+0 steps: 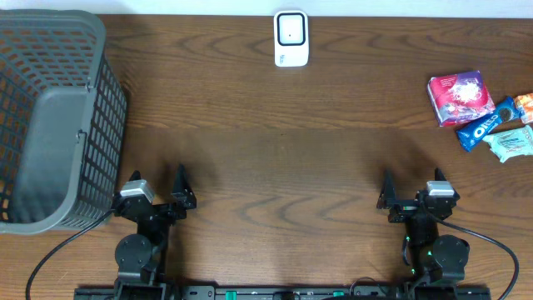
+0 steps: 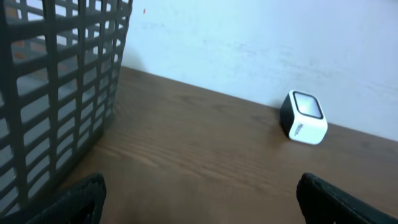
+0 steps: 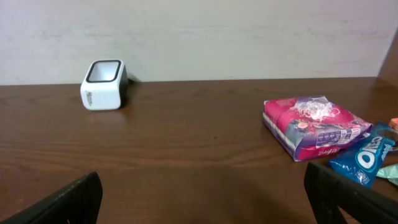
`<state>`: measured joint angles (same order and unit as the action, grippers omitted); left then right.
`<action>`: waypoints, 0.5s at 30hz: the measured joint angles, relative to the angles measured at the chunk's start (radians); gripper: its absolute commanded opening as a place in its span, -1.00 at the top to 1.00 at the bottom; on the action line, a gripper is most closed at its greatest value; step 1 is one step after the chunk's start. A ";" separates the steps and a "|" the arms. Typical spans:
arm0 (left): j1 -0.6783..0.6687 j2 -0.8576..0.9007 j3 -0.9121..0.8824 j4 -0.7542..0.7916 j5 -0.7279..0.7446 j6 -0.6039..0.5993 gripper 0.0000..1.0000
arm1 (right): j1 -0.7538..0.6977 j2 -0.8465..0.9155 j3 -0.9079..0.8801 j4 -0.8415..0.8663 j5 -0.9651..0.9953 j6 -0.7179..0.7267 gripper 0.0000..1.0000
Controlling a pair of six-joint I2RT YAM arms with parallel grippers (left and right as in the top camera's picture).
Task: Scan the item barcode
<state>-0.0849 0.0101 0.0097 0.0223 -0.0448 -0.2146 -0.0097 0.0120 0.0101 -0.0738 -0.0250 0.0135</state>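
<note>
our left gripper [image 1: 158,173] and right gripper [image 1: 413,177] spread wide, empty, glossy pink packet [image 1: 460,97] beside blue cookie pack [image 1: 487,123], white scanner [image 1: 291,37] with dark-rimmed window

White scanner [image 1: 291,37] stands at the far edge; pink packet [image 1: 460,97] and Oreo pack [image 1: 484,125] lie far right

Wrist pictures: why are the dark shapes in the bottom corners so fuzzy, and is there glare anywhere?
Left wrist view: fingers of the left gripper sit too near the lens, so they blur; the scanner looks sharp. Right wrist view: the right gripper blurs likewise, the pink packet is crisp. Overhead view: even light, no strong glare, soft shadows on the table.
</note>
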 measured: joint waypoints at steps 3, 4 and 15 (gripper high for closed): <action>0.000 0.000 0.000 0.000 -0.004 0.006 -0.96 | 0.000 0.000 0.000 0.000 0.000 0.000 -0.99; 0.000 0.000 0.000 -0.008 -0.006 0.010 -0.96 | 0.000 0.000 0.000 0.000 0.000 0.000 -0.98; 0.000 0.000 0.011 -0.051 0.047 0.111 -0.96 | 0.000 0.000 0.000 0.000 0.000 0.000 -0.98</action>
<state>-0.0849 0.0101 0.0212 -0.0292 0.0025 -0.1032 -0.0097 0.0120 0.0101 -0.0742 -0.0250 0.0135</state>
